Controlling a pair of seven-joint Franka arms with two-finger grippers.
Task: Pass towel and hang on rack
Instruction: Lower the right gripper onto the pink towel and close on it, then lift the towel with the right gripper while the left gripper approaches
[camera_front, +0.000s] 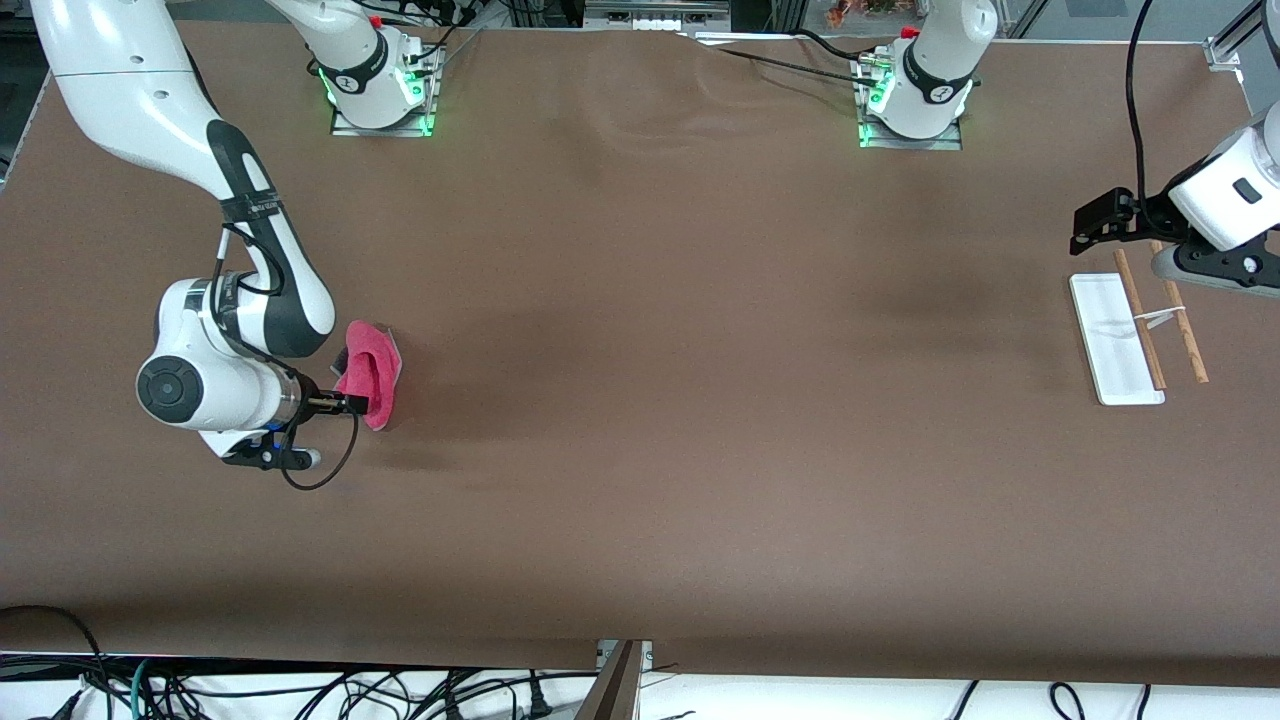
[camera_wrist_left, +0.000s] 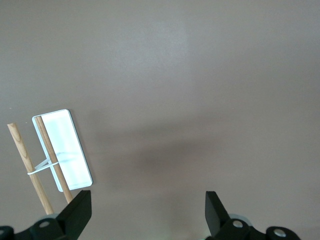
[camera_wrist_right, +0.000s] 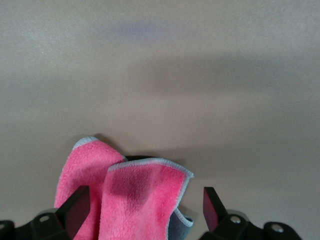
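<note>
The towel (camera_front: 368, 380), pink with a grey underside, lies crumpled on the table near the right arm's end. My right gripper (camera_front: 345, 382) is low at the towel, open, with one finger on each side of the cloth. In the right wrist view the towel (camera_wrist_right: 135, 200) fills the gap of the right gripper (camera_wrist_right: 145, 212). The rack (camera_front: 1115, 345) has a white base and two brown rods and stands near the left arm's end. My left gripper (camera_front: 1100, 222) is open and empty, up over the rack's end farther from the front camera. The left wrist view shows the rack (camera_wrist_left: 62, 150) beside the left gripper (camera_wrist_left: 147, 210).
A brown cloth covers the table (camera_front: 680, 330). The two arm bases (camera_front: 380, 90) stand along the table's edge farthest from the front camera. Cables lie below the table's near edge.
</note>
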